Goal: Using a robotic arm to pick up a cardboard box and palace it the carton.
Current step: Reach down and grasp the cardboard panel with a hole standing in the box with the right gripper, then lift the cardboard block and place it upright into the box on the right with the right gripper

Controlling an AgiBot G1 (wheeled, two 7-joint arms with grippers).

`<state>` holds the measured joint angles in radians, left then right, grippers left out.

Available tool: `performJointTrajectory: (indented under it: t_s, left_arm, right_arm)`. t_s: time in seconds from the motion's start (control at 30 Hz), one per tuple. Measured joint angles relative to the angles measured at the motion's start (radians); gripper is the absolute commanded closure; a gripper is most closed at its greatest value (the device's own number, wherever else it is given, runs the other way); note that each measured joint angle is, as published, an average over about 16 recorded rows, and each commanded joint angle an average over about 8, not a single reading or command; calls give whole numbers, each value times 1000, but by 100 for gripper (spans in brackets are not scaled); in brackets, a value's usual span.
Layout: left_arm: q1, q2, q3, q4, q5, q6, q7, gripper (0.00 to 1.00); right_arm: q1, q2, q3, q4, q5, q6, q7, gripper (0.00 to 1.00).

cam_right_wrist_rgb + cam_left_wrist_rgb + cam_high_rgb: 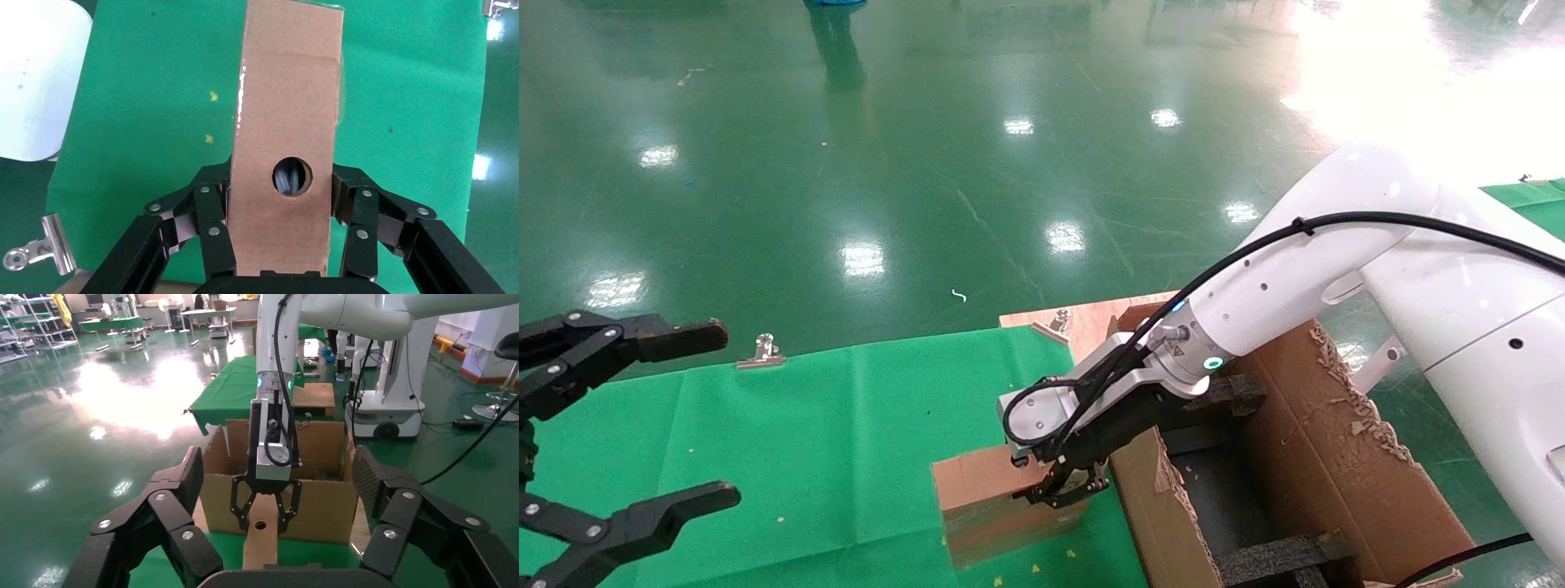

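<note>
Closing on the cardboard box (977, 486) at its narrow holed edge, the right gripper (1065, 488) has it between its fingers on the green cloth (805, 441) just beside the carton (1328, 457). Lifting and placing remain. Left gripper (641, 425) hangs open, idle.

Right claw (1065, 488) closing, pointing down; left claw (641, 425) spread wide, raised.

Green cloth (829, 425) over table; metal clips (761, 352) at edge; glossy green floor (887, 163).
</note>
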<state>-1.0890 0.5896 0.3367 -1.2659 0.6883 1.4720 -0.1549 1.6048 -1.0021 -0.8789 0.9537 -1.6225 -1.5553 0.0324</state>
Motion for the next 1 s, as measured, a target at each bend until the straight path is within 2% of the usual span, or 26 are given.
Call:
performJointTrajectory:
  t_s: [0.23, 0.43, 0.73, 1.0]
  left_arm:
    - [0, 0, 0, 0, 0, 0, 0, 0]
    - [0, 0, 0, 0, 0, 0, 0, 0]
    - [0, 0, 0, 0, 0, 0, 0, 0]
    - [0, 0, 0, 0, 0, 0, 0, 0]
  right_arm:
    - [16, 3, 3, -10, 9, -3, -7, 100]
    - [74, 14, 7, -44, 30, -11, -28, 100]
    - [252, 50, -9, -146, 97, -31, -91, 100]
    - [418, 85, -71, -247, 191, -40, -158, 100]
